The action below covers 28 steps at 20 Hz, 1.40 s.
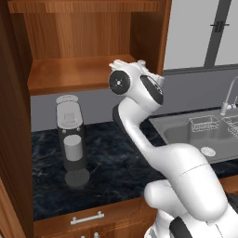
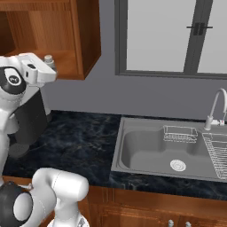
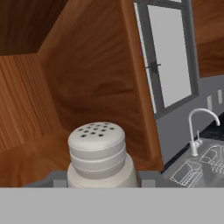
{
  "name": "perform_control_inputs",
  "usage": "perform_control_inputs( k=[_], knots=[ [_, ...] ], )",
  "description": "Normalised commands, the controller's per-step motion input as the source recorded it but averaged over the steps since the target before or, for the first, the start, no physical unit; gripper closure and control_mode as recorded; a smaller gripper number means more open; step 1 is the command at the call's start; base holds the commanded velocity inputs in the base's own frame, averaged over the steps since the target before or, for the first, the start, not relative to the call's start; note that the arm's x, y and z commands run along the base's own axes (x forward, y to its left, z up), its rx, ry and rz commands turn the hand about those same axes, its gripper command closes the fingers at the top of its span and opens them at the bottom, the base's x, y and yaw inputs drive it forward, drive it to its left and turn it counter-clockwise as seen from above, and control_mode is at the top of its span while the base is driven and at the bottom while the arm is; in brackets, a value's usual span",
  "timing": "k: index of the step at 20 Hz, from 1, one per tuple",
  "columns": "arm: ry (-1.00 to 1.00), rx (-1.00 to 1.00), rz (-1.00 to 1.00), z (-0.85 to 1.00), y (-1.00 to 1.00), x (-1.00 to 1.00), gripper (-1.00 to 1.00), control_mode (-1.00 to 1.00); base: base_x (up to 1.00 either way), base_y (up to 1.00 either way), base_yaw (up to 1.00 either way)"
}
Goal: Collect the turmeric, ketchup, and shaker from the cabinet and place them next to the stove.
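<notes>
No readable text, label, brand name, number or sign found in any view. Shaker (image 3: 97, 151) cap marked with holes alone, no lettering. Coffee machine (image 1: 71, 139) on tabletop (image 1: 111, 167) carries no legible marking. Cabinet (image 1: 88, 51) wood left plain, no lettering made out.

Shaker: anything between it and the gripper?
No. In the hand view the shaker sits right between the gripper fingertips on the cabinet shelf, with nothing visible in between.
</notes>
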Motion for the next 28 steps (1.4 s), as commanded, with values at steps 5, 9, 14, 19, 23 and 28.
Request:
perform_control_inputs(
  k=[5,9,14,19,23,28],
  knots=[
    [0.00,0.00,0.00,0.00,0.00,-0.90,1.00,-1.00,0.00,0.00,0.00],
    [0.00,0.00,-0.02,0.00,-0.01,-0.94,1.00,-1.00,0.00,0.00,0.00],
    [0.00,0.00,-0.05,-0.01,-0.05,-0.96,1.00,-1.00,0.00,0.00,0.00],
    [0.00,0.00,-0.07,-0.09,-0.07,-0.93,1.00,-1.00,0.00,0.00,0.00],
    [-0.02,0.00,-0.15,-0.10,-0.20,-0.84,1.00,-1.00,0.00,0.00,0.00],
    [-0.02,0.00,-0.14,-0.08,-0.16,-0.55,1.00,1.00,0.00,0.00,0.00]
  ],
)
